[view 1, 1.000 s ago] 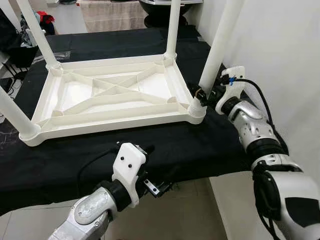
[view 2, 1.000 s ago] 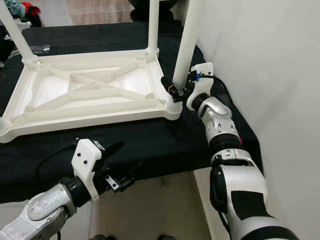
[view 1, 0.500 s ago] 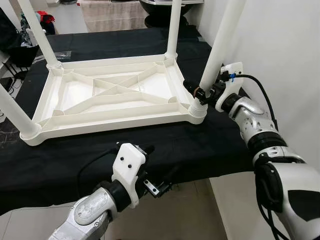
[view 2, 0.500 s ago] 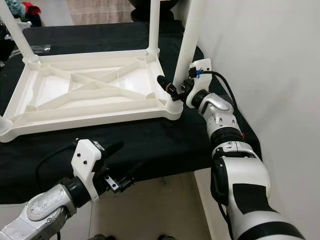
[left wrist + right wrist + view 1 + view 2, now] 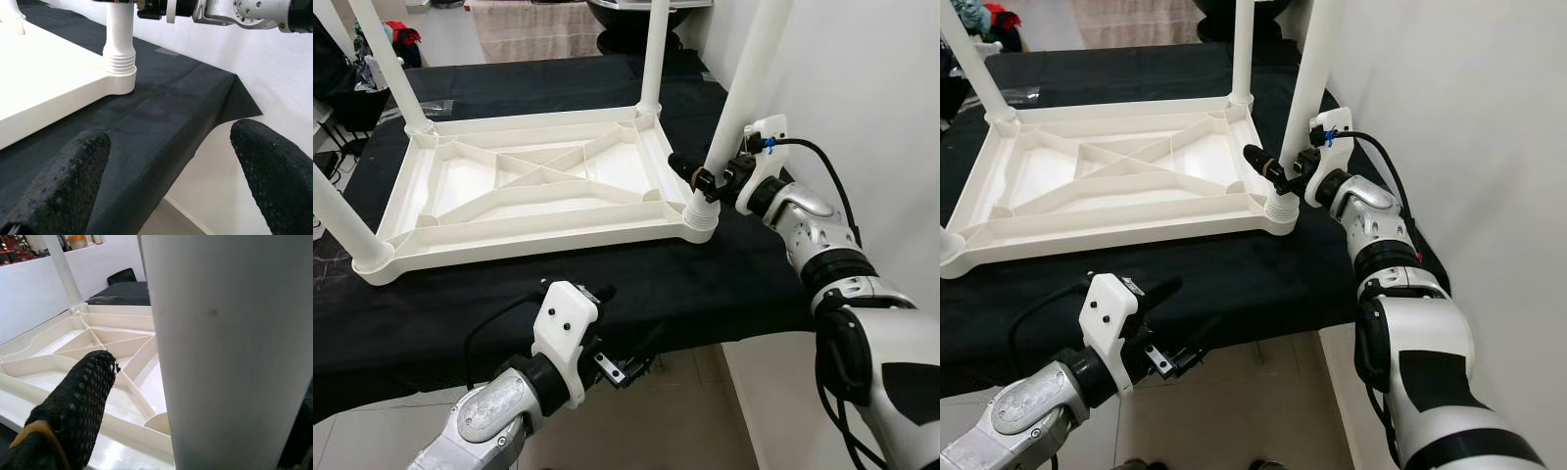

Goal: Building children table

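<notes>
Your right claw [image 5: 697,177] straddles the near leg [image 5: 736,103] just above its socket, fingers spread, probably to twist it tight. Your left claw [image 5: 166,171] hangs open at the cloth's front edge.

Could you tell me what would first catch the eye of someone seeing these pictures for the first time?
A white plastic table lies upside down on a black cloth, its legs pointing up. The right gripper is at the near right leg, just above its threaded socket, fingers around it. The left gripper hangs open at the cloth's front edge.
</notes>
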Tool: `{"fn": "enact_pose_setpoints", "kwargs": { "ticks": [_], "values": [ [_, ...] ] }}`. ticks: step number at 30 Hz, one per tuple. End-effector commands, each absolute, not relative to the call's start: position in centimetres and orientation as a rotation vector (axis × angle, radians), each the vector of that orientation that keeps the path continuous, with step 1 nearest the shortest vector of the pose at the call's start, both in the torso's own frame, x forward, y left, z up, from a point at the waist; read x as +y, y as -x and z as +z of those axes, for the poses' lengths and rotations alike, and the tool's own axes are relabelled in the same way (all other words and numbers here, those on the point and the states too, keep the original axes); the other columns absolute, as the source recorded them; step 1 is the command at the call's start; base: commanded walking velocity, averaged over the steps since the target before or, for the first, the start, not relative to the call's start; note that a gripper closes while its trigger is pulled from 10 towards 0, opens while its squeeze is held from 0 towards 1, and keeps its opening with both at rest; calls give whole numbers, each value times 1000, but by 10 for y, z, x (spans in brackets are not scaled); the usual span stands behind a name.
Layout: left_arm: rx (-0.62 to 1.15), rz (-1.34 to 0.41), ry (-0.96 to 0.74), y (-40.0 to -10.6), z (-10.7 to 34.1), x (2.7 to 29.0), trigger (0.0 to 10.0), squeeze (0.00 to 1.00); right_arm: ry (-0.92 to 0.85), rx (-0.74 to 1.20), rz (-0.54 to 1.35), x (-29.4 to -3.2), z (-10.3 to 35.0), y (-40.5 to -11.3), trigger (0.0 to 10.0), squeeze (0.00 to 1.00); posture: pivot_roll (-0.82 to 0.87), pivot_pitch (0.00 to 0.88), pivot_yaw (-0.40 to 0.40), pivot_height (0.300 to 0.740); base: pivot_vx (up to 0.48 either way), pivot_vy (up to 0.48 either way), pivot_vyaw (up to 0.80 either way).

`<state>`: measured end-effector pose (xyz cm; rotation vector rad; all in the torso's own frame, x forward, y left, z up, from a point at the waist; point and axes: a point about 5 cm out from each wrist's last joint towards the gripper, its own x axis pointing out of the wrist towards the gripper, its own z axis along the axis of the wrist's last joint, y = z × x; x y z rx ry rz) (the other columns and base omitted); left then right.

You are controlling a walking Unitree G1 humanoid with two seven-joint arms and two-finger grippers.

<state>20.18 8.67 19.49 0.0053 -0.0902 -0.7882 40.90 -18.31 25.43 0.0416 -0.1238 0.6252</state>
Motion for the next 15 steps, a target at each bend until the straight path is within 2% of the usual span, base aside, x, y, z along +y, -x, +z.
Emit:
{"fn": "enact_pose_setpoints", "kwargs": {
  "ticks": [1,2,3,15],
  "values": [
    [-74,-798,-16,-198,193,86,10000,0,-41,-108,630,-184,256,-409,10000,0,152,160,-46,740,0,0,0],
    [-75,-799,-15,-198,193,86,10000,0,-39,-108,627,-184,255,-410,7647,0,151,156,-46,740,0,0,0],
    [-75,-800,-15,-198,193,85,10000,0,-41,-109,620,-184,255,-410,0,0,154,158,-47,740,0,0,0],
    [-80,-797,-20,-200,194,86,10000,0,-26,-114,635,-179,253,-410,0,0,149,165,-42,740,0,0,0]
  ]
}}
